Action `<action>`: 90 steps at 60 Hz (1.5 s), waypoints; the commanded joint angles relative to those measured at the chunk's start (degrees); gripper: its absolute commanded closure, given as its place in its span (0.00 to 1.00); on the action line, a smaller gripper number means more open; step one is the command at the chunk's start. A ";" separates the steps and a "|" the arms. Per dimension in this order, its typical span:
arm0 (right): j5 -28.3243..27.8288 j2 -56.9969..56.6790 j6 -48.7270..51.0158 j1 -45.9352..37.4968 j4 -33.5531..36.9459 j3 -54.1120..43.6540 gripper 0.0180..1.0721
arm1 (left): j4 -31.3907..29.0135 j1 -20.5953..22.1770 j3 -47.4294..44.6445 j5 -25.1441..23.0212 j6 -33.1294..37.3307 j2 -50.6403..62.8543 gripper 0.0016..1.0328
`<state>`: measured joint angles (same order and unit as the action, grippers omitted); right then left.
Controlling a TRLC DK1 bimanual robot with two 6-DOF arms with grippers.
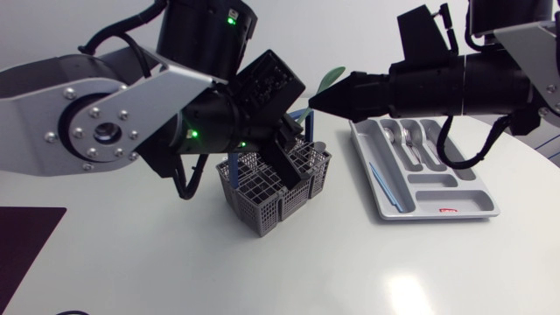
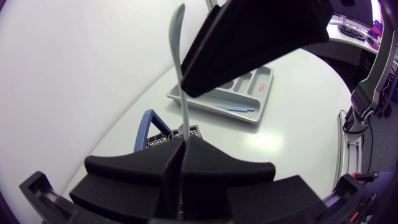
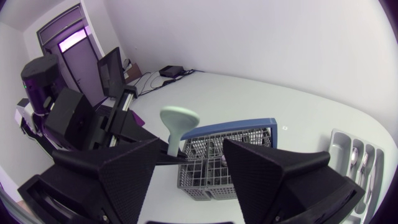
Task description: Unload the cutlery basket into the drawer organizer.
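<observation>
A pale green spoon (image 2: 180,74) stands upright, bowl up, with my left gripper (image 2: 181,154) shut on its handle just above the grey cutlery basket (image 1: 278,194). In the head view the left gripper (image 1: 295,150) hangs over the basket and the spoon's bowl (image 1: 331,80) sticks out above it. My right gripper (image 3: 203,151) is open, its fingers apart at the spoon's bowl (image 3: 179,122), which is close to one finger. From above, the right gripper (image 1: 318,101) points at the spoon. The grey drawer organizer (image 1: 464,206) lies to the right with metal forks and spoons (image 1: 407,140) in it.
The basket has a blue handle (image 1: 234,169) and holds more cutlery. A blue utensil (image 1: 382,185) lies in the organizer's long side slot. A dark mat (image 1: 22,245) sits at the table's left edge. Open tabletop lies in front of the basket and organizer.
</observation>
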<state>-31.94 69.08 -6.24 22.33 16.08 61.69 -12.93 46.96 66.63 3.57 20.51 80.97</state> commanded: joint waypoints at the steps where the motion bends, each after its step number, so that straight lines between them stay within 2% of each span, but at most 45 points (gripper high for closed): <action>1: -0.49 1.15 -2.02 0.35 -1.05 1.77 0.36 | 0.89 0.24 -0.36 0.56 -1.53 1.38 0.86; 11: -0.49 2.38 -2.99 0.79 -2.28 2.29 0.49 | 1.15 -0.47 0.25 0.56 -3.02 2.00 0.86; 34: -0.49 5.01 -4.22 1.76 -4.21 3.00 0.50 | 1.68 -2.40 2.36 0.12 -6.36 3.05 0.86; 47: -0.58 6.16 -4.57 2.19 -5.62 3.08 0.57 | 1.68 -2.75 3.07 -1.11 -7.15 3.85 0.86; 55: -0.58 6.51 -5.10 2.19 -7.20 2.64 0.66 | 1.59 -2.75 3.07 -1.55 -7.24 3.93 0.86; 68: -0.84 6.95 -5.36 2.28 -8.43 2.29 0.90 | 1.68 -2.66 2.98 -1.55 -7.50 4.02 0.86; 80: -1.81 6.77 -5.27 2.28 -8.52 2.21 0.92 | 1.68 -2.84 3.24 -1.55 -7.77 4.02 0.84; 90: -1.81 6.42 -5.01 2.19 -8.52 1.94 0.93 | 1.59 -2.75 3.24 -1.55 -7.94 3.76 0.64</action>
<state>-33.36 75.46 -10.72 24.34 8.32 63.44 -11.62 44.40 68.01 2.00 13.85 84.12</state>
